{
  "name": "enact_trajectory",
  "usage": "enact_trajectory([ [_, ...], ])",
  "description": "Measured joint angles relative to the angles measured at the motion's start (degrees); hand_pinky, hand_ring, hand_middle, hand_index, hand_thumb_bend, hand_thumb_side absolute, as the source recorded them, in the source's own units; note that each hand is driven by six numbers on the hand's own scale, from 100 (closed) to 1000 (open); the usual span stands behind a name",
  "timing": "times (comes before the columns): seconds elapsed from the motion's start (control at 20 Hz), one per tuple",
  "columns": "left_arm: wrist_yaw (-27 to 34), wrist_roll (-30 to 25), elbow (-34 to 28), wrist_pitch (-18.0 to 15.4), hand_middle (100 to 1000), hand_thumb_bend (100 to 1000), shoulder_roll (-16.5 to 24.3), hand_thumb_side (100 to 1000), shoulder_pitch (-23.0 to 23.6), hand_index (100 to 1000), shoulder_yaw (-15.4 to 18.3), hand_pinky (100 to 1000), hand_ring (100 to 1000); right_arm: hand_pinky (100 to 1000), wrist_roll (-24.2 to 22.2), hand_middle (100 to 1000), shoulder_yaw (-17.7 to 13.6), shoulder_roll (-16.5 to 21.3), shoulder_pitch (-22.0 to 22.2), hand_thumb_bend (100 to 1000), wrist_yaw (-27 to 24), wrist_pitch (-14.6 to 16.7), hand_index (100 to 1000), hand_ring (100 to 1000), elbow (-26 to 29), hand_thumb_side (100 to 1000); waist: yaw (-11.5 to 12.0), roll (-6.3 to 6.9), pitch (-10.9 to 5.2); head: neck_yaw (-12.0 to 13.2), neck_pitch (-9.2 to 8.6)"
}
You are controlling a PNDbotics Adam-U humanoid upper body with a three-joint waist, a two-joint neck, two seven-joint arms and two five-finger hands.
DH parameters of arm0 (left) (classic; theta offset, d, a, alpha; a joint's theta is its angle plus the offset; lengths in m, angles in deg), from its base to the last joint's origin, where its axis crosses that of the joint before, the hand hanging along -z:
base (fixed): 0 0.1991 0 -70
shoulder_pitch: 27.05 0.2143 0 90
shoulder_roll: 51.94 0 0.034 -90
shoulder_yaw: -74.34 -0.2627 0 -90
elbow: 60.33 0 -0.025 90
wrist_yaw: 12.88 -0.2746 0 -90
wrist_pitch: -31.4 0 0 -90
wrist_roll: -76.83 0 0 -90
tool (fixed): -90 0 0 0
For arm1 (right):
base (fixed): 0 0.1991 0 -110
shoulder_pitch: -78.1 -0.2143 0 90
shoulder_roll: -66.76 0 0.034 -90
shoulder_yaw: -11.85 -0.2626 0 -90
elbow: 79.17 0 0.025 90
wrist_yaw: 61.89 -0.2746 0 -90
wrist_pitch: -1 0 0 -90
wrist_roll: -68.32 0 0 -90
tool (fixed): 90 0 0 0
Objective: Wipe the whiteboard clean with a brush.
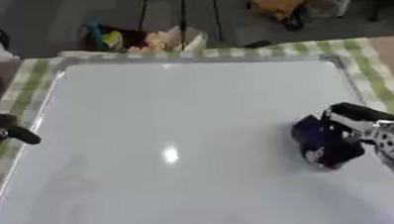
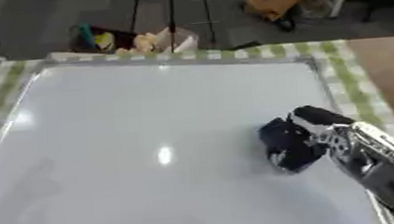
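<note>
The right hand (image 1: 358,132) is curled around the dark blue brush (image 1: 317,138), which rests on the whiteboard (image 1: 184,134) near its right edge. The left hand (image 1: 2,130) shows at the whiteboard's left edge; its fingers are apart.

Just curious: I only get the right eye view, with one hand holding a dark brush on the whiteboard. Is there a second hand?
Observer: Yes. The left eye view shows the left hand at the board's left edge, far from the brush.
Operator: Is it on the white part?
Observer: Mostly off it, over the checked cloth along that edge.
</note>
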Motion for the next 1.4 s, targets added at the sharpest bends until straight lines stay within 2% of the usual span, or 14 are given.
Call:
enact_trajectory([
  [0.65, 0.0, 0.0, 0.0, 0.0, 807, 100, 0.0, 978, 0.0, 623, 0.0, 465, 917, 220, 0.9, 390, -0.7, 0.7, 2.3, 100, 1.9, -0.9, 185, 402, 2.2, 289, -0.4, 0.13, -0.01, 0.0, 0.0],
  [1.4, 0.0, -0.1, 0.0, 0.1, 808, 100, 0.0, 981, 0.0, 623, 0.0, 465, 919, 222, 0.6, 388, -1.4, 1.3, 3.6, 100, 2.9, -0.6, 185, 400, 3.5, 283, -0.8, 0.12, -0.02, 0.3, 0.0],
])
